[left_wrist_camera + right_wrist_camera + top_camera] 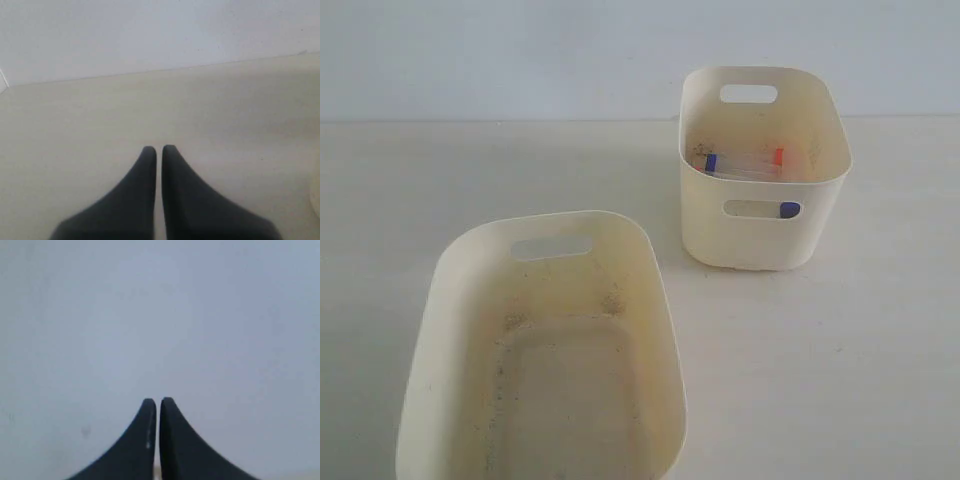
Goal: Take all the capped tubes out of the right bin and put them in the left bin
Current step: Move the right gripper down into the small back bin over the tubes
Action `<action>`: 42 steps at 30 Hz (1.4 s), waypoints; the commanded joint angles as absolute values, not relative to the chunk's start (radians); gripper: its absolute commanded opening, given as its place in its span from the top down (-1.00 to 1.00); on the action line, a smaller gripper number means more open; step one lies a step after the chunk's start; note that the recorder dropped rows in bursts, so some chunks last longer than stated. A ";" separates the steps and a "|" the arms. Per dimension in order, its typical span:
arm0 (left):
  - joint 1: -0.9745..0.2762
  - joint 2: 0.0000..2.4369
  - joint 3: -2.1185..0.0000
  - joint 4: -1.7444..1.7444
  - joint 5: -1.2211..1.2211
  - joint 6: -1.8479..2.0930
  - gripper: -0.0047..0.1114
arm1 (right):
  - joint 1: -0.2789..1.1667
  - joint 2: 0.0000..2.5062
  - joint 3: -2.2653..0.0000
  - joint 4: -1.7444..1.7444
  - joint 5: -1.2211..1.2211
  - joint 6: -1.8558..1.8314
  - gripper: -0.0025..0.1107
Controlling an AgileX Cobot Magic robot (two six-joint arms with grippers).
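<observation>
Black left end effector (159, 149) and right end effector (158, 401), closed, empty.

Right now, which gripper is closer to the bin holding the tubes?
Cannot tell: neither is in the exterior view with the right bin. The left gripper faces the table; the right gripper faces only a plain pale surface.

The exterior camera looks down from close above the left bin (560, 390), with the right bin (750, 240) beyond it. The left wrist camera skims low over the table (75, 130) toward the wall (150, 30) (both shared with the exterior view); the right one faces blank wall.
</observation>
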State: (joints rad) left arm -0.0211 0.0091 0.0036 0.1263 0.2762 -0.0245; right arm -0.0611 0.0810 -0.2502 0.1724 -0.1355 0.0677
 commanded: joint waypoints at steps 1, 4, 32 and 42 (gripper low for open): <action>-0.020 0.009 0.000 0.115 0.261 -0.036 0.84 | -0.068 0.292 -0.432 0.169 0.513 0.049 0.91; -0.020 0.009 0.000 0.115 0.261 -0.036 0.84 | -0.068 0.445 -0.503 0.201 0.767 0.051 0.91; -0.020 0.009 0.000 0.115 0.261 -0.036 0.84 | 0.283 2.048 -2.013 0.007 1.113 0.121 0.35; -0.020 0.009 0.000 0.115 0.261 -0.036 0.84 | 0.289 2.235 -2.118 -0.014 1.073 0.110 -0.04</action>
State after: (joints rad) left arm -0.0211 0.0091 0.0036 0.1263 0.2762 -0.0245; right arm 0.2912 2.1999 -2.1083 0.0000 1.0983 0.1178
